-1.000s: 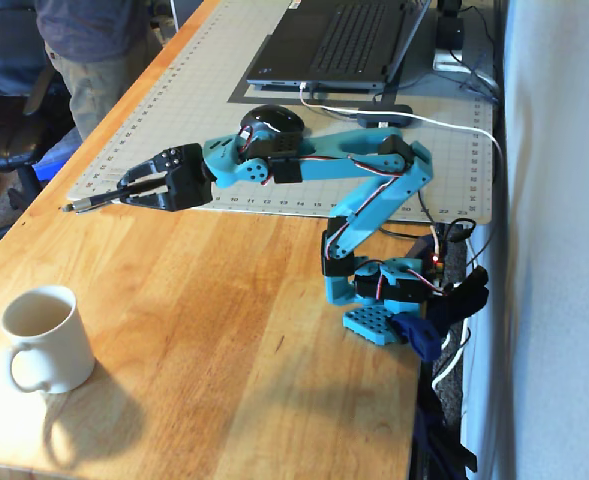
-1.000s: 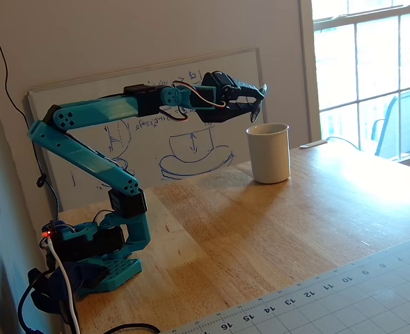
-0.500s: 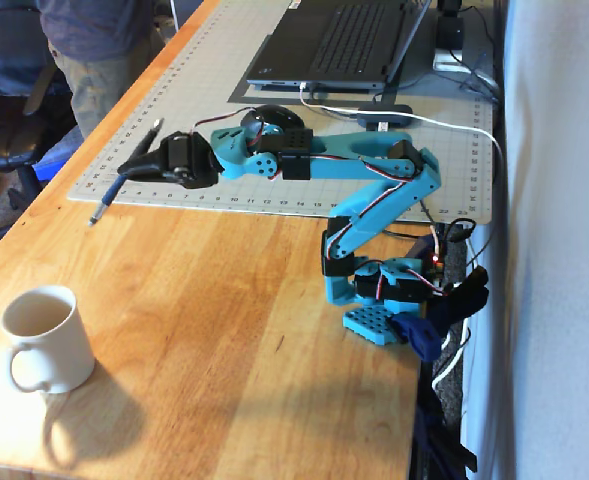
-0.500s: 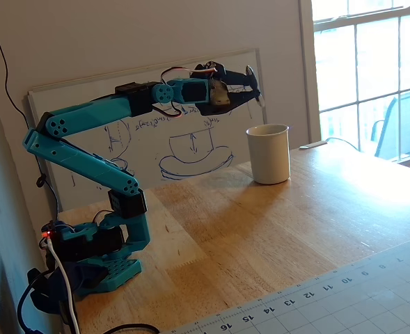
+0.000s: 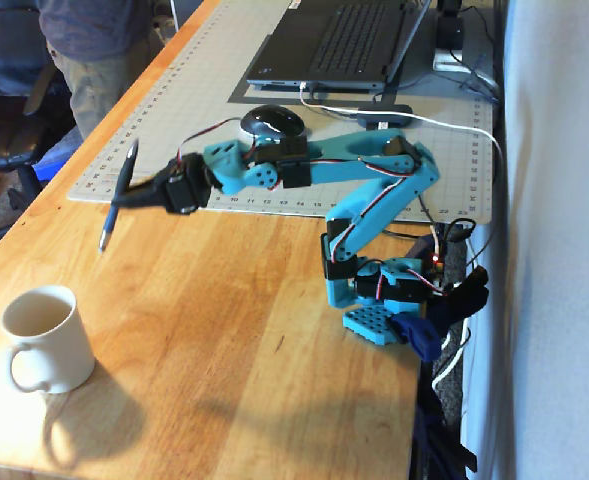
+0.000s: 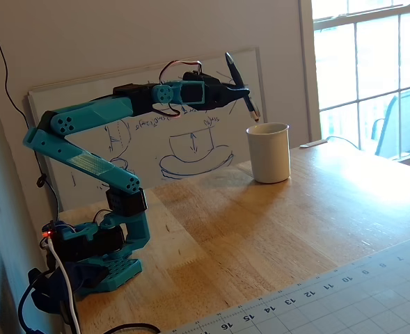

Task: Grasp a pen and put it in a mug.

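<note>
In both fixed views my gripper [image 5: 124, 201] [image 6: 241, 90] is shut on the slim dark pen [image 5: 119, 193] [image 6: 239, 85] near its middle. The pen hangs nearly upright in the air, slightly tilted, silvery tip [image 5: 103, 243] down. The arm is stretched out level, well above the wooden table. The cream-white mug [image 5: 47, 338] [image 6: 269, 152] stands upright on the table, handle towards the camera in a fixed view [image 5: 22, 368]. The pen is held above the table to the side of the mug, with its tip near rim height in the other fixed view [image 6: 255, 118].
The arm's blue base [image 5: 379, 300] is clamped at the table's edge. A cutting mat [image 5: 374, 190] with a black mouse [image 5: 271, 121] and a laptop [image 5: 339, 45] lies behind the arm. A person [image 5: 99, 50] stands at the far left. A whiteboard [image 6: 191, 139] leans on the wall.
</note>
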Tool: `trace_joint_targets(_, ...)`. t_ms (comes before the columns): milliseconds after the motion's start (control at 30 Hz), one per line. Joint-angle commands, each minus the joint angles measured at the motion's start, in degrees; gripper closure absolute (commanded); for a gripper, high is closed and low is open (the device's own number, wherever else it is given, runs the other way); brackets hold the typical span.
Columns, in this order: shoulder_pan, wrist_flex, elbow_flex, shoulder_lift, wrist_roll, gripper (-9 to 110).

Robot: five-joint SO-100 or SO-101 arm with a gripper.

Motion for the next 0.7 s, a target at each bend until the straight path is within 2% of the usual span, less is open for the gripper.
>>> trace_joint_targets(0, -3.5, -0.7, -8.8, -3.0, -2.5, 101)
trace_joint_targets(233, -7.8, -0.8, -20.1, -13.4, -6.0, 101)
trace_joint_targets(667, -8.2, -0.8, -34.7, -34.0, -7.1, 101)
